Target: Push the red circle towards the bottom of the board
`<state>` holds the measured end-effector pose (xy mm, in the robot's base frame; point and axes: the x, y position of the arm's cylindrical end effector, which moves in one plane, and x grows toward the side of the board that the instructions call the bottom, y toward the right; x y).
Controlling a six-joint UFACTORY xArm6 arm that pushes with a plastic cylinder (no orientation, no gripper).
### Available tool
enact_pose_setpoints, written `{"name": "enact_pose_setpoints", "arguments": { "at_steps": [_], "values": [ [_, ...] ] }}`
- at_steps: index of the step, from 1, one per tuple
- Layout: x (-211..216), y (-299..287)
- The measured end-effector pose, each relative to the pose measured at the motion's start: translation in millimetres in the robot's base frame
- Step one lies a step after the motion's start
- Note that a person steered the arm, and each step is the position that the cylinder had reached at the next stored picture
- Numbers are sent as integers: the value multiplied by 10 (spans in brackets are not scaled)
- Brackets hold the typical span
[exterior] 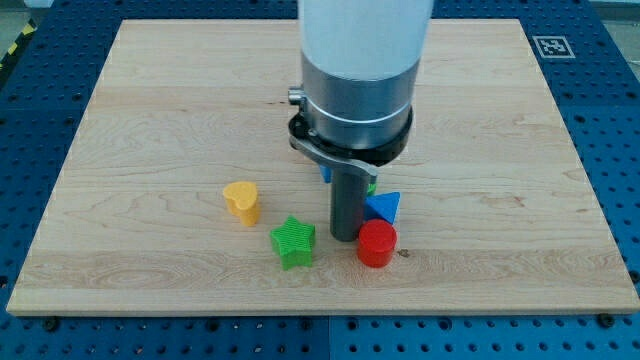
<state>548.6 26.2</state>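
The red circle [377, 243] sits low on the board [150, 120], just right of our tip [345, 238] and level with it, seemingly touching. A downward push needs the tip above it, where the blue triangle [384, 207] crowds. The rod stands upright; it has no pincer and holds nothing.

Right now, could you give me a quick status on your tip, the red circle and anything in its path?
My tip down, just left of red circle. Blue triangle close above it. Green star off left, yellow block farther. Nothing below the circle.
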Motion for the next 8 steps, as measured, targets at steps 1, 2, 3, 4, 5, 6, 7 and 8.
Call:
{"name": "enact_pose_setpoints", "arguments": {
  "at_steps": [1, 2, 3, 4, 5, 6, 7, 8],
  "values": [
    [0, 155],
    [0, 323],
    [0, 385],
    [0, 413],
    [0, 530],
    [0, 553],
    [-6, 576],
    [-37, 635]
  ]
}}
